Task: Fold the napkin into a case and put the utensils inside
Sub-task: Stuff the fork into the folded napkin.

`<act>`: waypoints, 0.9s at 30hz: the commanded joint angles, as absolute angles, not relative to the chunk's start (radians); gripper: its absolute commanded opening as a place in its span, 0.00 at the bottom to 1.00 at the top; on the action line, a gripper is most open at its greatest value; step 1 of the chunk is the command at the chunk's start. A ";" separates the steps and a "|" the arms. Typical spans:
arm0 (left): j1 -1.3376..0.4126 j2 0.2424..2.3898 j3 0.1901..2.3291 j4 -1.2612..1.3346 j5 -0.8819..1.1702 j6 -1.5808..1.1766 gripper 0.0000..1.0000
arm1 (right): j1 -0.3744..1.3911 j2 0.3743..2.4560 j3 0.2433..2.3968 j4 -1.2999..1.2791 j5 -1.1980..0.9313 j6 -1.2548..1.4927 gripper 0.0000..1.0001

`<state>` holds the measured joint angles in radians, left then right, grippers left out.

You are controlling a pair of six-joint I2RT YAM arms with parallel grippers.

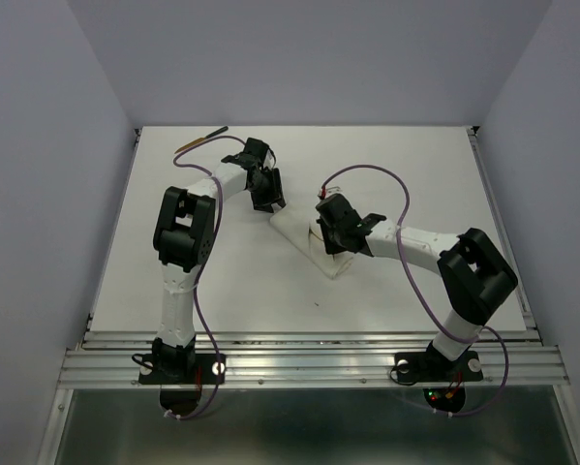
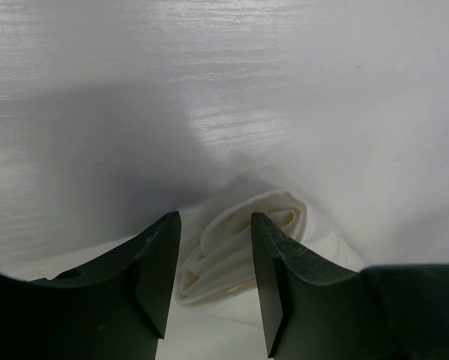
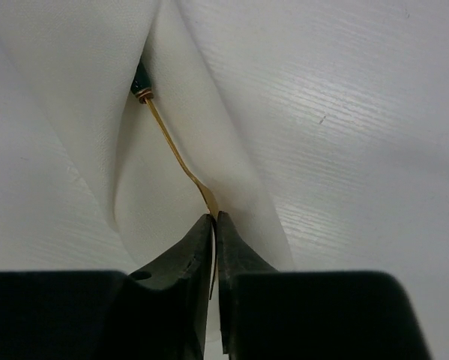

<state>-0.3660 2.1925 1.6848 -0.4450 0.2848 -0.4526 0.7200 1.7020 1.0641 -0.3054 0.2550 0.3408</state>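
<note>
Right end effector (image 3: 214,225) is pinched on a utensil (image 3: 168,146), dark tip in the fold of the case (image 2: 239,240), mid table (image 1: 415,174). Left end effector (image 2: 215,225) straddles the case end half-open, not gripping, so I reckon pushing could bunch the cloth and jam it.

White table (image 1: 415,281), pale lavender walls (image 1: 38,145), aluminium rail (image 1: 309,363) along near edge.

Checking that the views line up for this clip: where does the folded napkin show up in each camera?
Top external: the folded napkin lies just right of centre, mid-table.
Left wrist: its folded end sits low centre, inside the open left gripper.
Right wrist: it fills the left and middle, with a utensil running into its fold.
Shared landmark: the white table, also at top of the left wrist view and at right of the right wrist view.
</note>
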 commanded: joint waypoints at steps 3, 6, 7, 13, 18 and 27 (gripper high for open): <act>-0.377 2.215 1.694 -0.476 0.291 -0.431 0.54 | 0.716 1.678 1.057 -0.250 0.270 0.333 0.01; -0.377 2.217 1.690 -0.472 0.299 -0.431 0.54 | 0.690 1.669 1.043 -0.216 0.200 0.301 0.01; -0.377 2.217 1.690 -0.471 0.299 -0.431 0.54 | 0.680 1.667 1.040 -0.209 0.172 0.293 0.01; -0.379 2.207 1.683 -0.474 0.293 -0.426 0.54 | 0.609 1.697 1.055 -0.193 -0.044 0.259 0.01; -0.380 2.203 1.683 -0.474 0.293 -0.425 0.54 | 0.556 1.706 1.065 -0.201 -0.119 0.258 0.01; -0.387 2.207 1.684 -0.469 0.298 -0.425 0.54 | 0.555 1.744 1.124 -0.267 0.030 0.236 0.30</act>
